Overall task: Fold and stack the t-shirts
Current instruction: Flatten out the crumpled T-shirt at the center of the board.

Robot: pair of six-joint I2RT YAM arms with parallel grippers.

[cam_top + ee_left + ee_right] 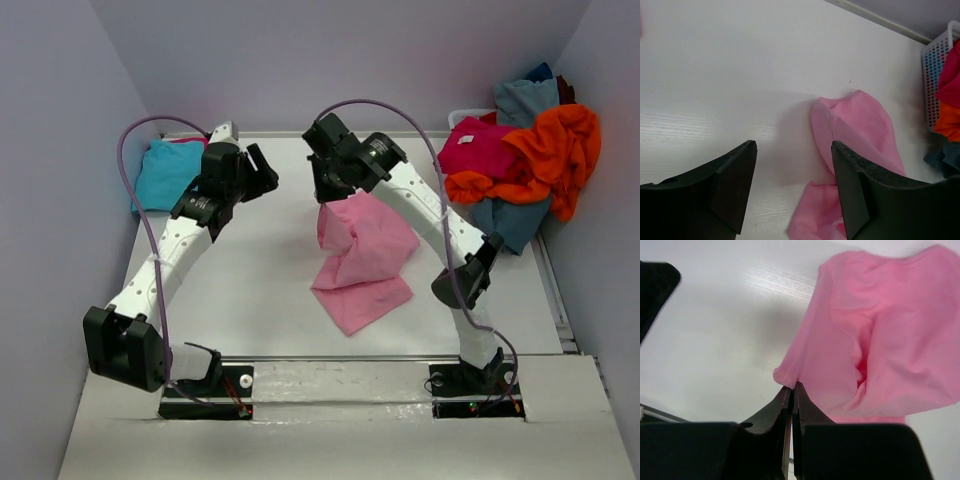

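Now, from overhead, the light pink t-shirt [365,262] hangs half-lifted over the middle of the surface [250,300] from the right arm's jaws, its lower part crumpled flat, while a turquoise t-shirt [165,172] lies far left and orange [560,150], magenta [480,148] and grey-blue [525,100] ones heap far right under pale lilac walls [60,100]. On the left wrist view, the left arm's jaws stand released, nothing between them, that pink shirt just beyond and a white basket [940,70] at the edge. Right wrist: jaws clenched on a pinch of the shirt's edge. Light, limp, droopy stuff, I'd say, so a second hold on another corner looks wise.
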